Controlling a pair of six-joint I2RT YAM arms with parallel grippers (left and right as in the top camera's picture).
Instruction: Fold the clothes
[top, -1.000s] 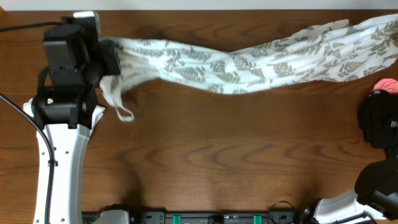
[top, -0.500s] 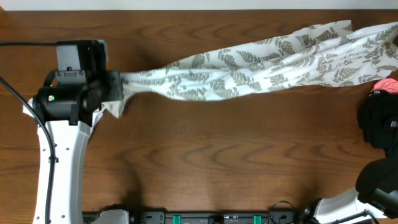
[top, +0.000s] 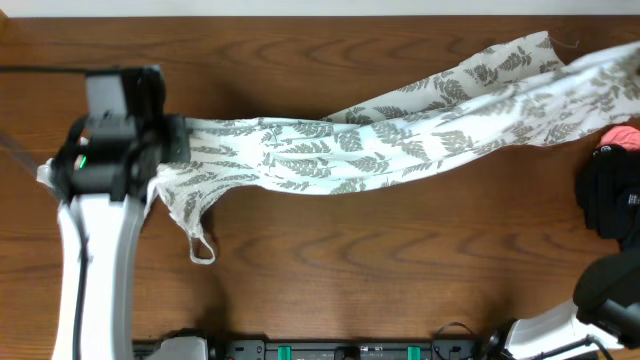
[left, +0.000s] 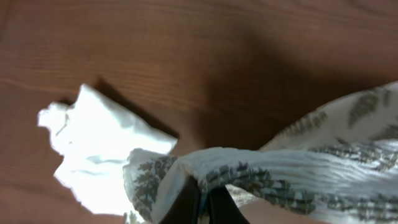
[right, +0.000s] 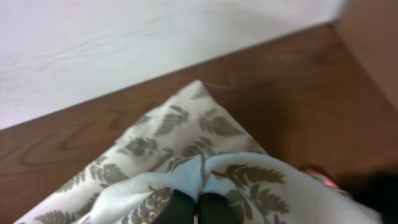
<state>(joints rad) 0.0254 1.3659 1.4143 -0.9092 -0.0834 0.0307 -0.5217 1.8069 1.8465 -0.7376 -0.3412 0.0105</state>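
Cream fern-leaf garment (top: 400, 135), pinched by my left gripper (left: 202, 205) and right gripper (right: 198, 210), stretches along the far table (top: 350, 260) edge, not folded yet.

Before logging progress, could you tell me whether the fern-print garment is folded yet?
Not folded: the fern-print garment is stretched in a bunched band between left gripper and right gripper.

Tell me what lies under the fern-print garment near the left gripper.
Under the fern-print garment, by the left gripper, plain white fabric lies on the wooden table. Whether it is a separate piece, the garment hides.
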